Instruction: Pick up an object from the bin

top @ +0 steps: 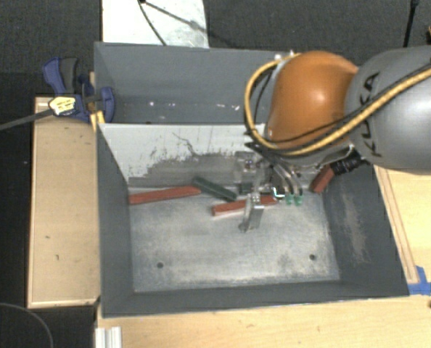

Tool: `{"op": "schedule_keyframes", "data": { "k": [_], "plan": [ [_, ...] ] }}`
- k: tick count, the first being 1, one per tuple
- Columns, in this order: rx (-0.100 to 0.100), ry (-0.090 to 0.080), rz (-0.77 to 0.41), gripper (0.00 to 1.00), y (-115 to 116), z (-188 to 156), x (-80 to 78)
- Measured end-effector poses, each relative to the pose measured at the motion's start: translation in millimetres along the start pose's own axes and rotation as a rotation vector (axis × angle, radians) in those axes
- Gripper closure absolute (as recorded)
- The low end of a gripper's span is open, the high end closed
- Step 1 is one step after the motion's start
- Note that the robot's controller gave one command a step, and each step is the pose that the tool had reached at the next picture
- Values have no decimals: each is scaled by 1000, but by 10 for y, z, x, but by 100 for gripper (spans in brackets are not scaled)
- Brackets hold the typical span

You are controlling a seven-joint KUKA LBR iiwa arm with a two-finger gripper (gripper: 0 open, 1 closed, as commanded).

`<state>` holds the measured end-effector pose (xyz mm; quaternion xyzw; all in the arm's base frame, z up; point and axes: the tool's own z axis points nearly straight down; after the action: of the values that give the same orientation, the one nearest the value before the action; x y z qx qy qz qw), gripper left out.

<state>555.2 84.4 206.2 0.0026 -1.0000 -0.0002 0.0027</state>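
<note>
Where gripper [250,214] hangs low over middle of bin [223,267] floor, short red-brown bar [230,208] lies at its tip. Cannot tell whether gripper open or closed. Dark green piece [215,188] just behind bar. Long red-brown bar [165,193] toward left wall.

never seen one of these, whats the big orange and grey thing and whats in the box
One camera looks down into a grey metal bin. The big grey and orange shape reaching in from the right is a robot arm; the orange dome is a cover on its wrist. At its tip is the gripper, low over the bin's middle, by a short red stick. Left of that lie a dark green piece and a long red stick. Whether anything is held I cannot tell.
</note>
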Motion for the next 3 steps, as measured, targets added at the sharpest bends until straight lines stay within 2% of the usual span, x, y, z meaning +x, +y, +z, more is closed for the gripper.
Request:
{"op": "schedule_keyframes", "data": {
  "k": [1, 2, 3],
  "plan": [
    [-2, -22, -29, 0, 11, 1350, -352],
    [3, -6, 7, 0, -569, 1336, -313],
    [1, -12, -337, 0, -383, 1323, -362]
  ]
}}
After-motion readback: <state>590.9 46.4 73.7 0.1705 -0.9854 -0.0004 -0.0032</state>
